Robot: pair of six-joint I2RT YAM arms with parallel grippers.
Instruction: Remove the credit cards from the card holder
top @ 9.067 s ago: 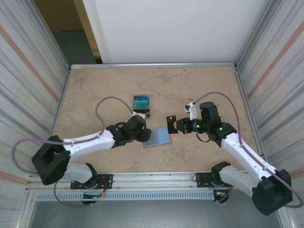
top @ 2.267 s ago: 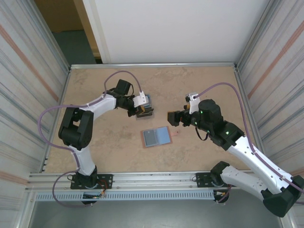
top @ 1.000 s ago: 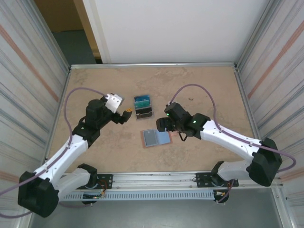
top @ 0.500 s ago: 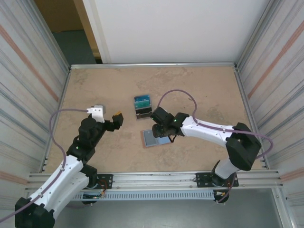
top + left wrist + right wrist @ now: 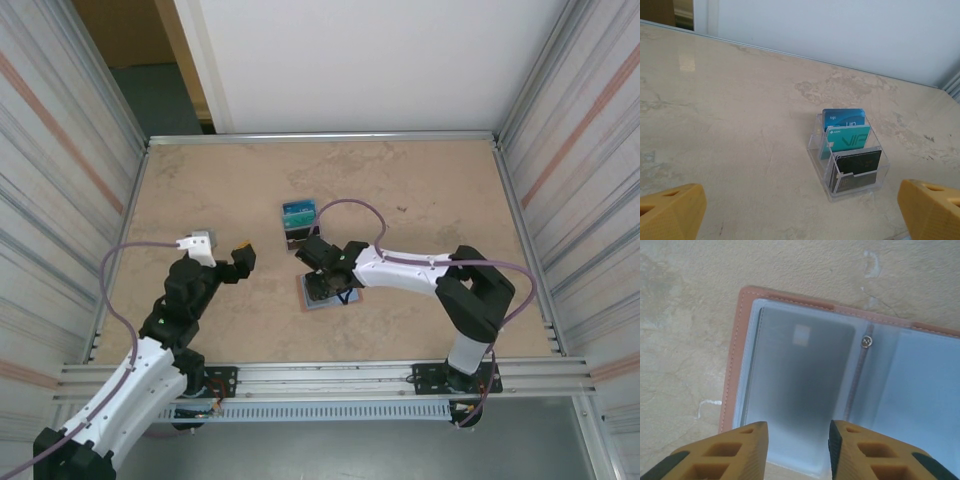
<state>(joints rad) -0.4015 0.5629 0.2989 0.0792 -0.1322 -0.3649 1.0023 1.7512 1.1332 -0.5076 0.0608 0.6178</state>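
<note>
The card holder [image 5: 313, 299], a salmon-pink wallet, lies open and flat on the table. In the right wrist view the card holder [image 5: 735, 355] shows blue-grey frosted sleeves. A dark grey credit card [image 5: 800, 365] sits inside its left sleeve. My right gripper [image 5: 324, 279] hangs right over that sleeve. Its jaws [image 5: 797, 442] stand a little apart above the sleeve's near edge, with nothing held between them. My left gripper [image 5: 240, 259] is wide open, off to the wallet's left, holding nothing. Its two fingertips frame the left wrist view, the left gripper [image 5: 800, 215] far from any object.
A clear plastic card stand [image 5: 299, 226] sits just behind the wallet. In the left wrist view the stand [image 5: 850, 182] holds a blue card, a teal card [image 5: 852, 140] and black cards upright. Metal walls fence the table on both sides.
My right gripper moved left across the wallet onto its left half and its jaws widened. The left arm drew back to the left, opening wider.
</note>
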